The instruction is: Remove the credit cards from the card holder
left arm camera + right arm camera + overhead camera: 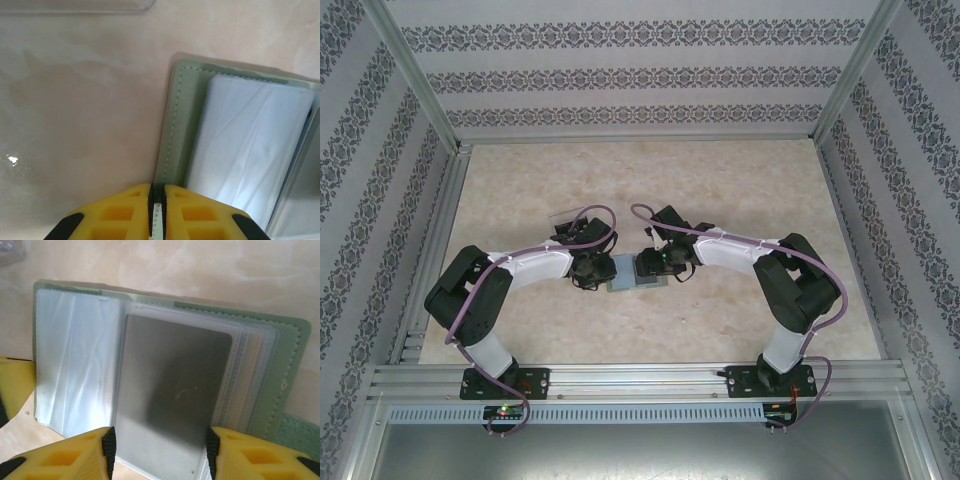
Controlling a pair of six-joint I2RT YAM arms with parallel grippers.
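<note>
The grey-green card holder (628, 274) lies open on the table between both arms. My left gripper (157, 192) is slightly open at the holder's stitched green edge (182, 125), next to the pale blue-grey lining (250, 150). My right gripper (160, 450) is open above the other half, its fingers (107, 450) standing either side of the dark card (175, 390). That card sits in the holder's clear sleeves. A tan card (254, 372) peeks out of a sleeve beside it. The holder's green cover (289, 365) frames them, and its tab (300, 435) shows at the lower right.
A transparent tray (570, 222) stands just behind the left gripper, and its rim (75, 6) and corner (10, 250) show in the wrist views. The left gripper's yellow finger (15, 385) appears at the holder's left edge. Patterned walls enclose the marbled table (740, 190).
</note>
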